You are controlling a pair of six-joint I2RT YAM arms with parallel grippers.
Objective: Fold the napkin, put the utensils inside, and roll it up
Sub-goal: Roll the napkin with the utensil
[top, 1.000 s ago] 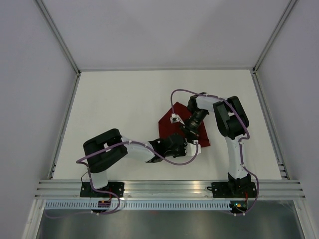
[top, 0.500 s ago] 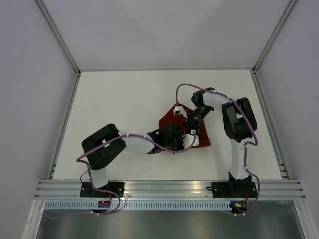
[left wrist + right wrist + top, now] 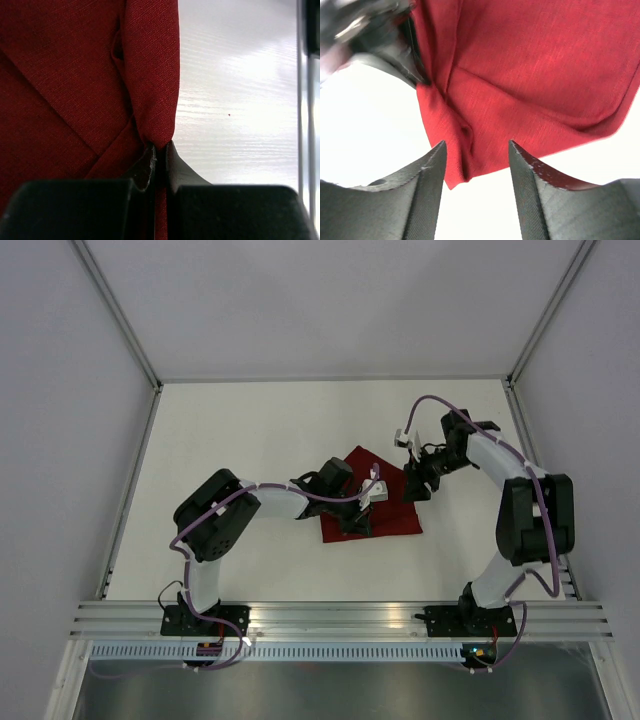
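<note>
The left gripper [image 3: 160, 152] pinched a folded edge of the napkin [image 3: 75, 75] between closed fingers [image 3: 145, 170], the cloth bunched at the pinch. The right gripper [image 3: 476, 150] stood parted, holding nothing, near the napkin's right edge. The napkin lay partly folded on the table [image 3: 250, 440], right of centre, between the two arms.

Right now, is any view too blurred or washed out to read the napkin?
Top external: evenly lit and sharp, napkin clear. Left wrist: weave crisp, glare on the table beside it. Right wrist: upper-left corner smeared, table washed out white, cloth readable.
</note>
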